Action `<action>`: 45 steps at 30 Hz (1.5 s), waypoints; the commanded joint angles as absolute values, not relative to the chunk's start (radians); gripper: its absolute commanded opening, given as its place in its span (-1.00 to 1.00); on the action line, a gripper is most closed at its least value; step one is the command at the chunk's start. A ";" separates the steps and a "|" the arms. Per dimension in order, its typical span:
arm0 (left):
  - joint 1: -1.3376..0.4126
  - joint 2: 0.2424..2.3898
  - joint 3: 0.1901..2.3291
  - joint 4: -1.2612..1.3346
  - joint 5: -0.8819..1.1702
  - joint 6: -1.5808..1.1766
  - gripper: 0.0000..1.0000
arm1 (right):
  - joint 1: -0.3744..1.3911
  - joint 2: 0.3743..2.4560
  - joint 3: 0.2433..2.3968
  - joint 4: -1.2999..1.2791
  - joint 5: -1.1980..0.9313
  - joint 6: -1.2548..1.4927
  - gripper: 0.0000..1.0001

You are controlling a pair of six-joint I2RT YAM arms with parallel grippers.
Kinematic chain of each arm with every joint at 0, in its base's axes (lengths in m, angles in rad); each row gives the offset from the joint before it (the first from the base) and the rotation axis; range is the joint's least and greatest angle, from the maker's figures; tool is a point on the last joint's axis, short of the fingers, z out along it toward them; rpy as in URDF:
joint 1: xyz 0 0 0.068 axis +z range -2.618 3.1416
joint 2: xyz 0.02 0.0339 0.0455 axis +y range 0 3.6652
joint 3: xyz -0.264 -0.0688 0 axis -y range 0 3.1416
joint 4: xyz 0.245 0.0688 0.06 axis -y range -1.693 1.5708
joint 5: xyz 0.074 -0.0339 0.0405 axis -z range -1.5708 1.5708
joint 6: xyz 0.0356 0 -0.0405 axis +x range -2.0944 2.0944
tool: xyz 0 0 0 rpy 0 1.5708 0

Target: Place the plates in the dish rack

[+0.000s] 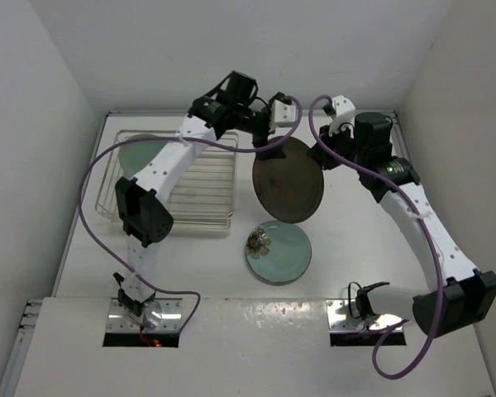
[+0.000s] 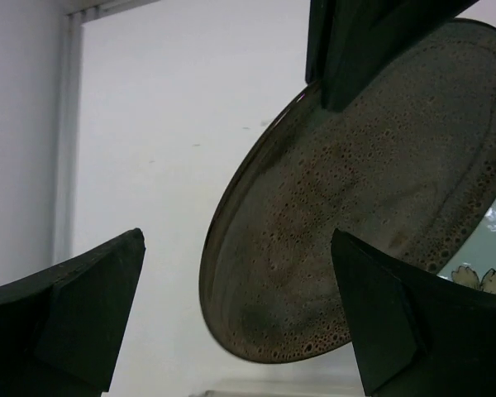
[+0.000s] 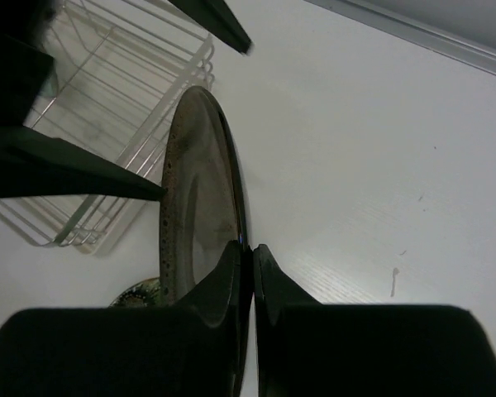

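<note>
Three round plates, one rack, two grippers. The brown plate (image 1: pixel 288 186) is the largest, dark and glossy, its face speckled with fine bubbles. It is held on edge, tilted, just right of the rack (image 1: pixel 207 192). The right gripper (image 3: pixel 250 252) is clamped tight on its rim. The left gripper (image 1: pixel 270 136) stands wide apart at the rim nearest the rack, holding nothing. One mint plate (image 1: pixel 139 157), pale and smooth, sits in the rack's left end. The other mint plate (image 1: pixel 283 255) lies flat on the table (image 1: pixel 364 248) just off the rack's near right corner, with a flower mark (image 1: pixel 259 242) by its rim. The rack is rectangular, of silvery wire with parallel bars.
</note>
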State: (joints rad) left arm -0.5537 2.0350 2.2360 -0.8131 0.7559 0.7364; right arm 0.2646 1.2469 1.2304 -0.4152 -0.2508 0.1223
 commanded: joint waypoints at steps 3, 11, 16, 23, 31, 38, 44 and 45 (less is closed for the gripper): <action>-0.572 2.083 2.272 -0.787 0.888 0.775 1.00 | 0.287 1.170 1.195 -0.178 -0.304 0.172 -1.00; -0.607 2.105 2.227 -0.787 0.923 0.785 0.39 | 0.290 1.152 1.181 -0.140 -0.367 0.158 -1.00; -0.607 2.105 2.218 -0.851 0.945 0.844 0.21 | 0.288 1.141 1.164 -0.109 -0.365 0.153 -1.00; -0.617 2.105 2.209 -0.972 0.914 0.945 -0.58 | 0.290 1.137 1.170 -0.089 -0.367 0.144 -1.00; -0.601 2.051 2.355 -0.992 0.857 0.931 -1.00 | 0.290 1.094 1.146 -0.080 -0.388 0.131 -0.08; -0.528 1.855 2.379 -1.051 0.739 1.037 -1.00 | 0.291 0.973 1.106 -0.075 -0.331 0.094 0.98; -0.370 1.703 2.379 -1.071 0.730 1.072 -1.00 | 0.293 0.933 1.066 -0.058 -0.307 0.107 0.98; -0.344 1.688 2.379 -1.071 0.741 1.057 -1.00 | 0.293 0.931 1.051 -0.052 -0.310 0.112 0.98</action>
State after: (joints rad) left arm -0.4408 1.8797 2.3013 -1.1336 0.7017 1.0222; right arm 0.2859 0.9230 1.0882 -0.0948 -0.3252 0.1055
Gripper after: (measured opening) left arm 0.077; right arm 0.993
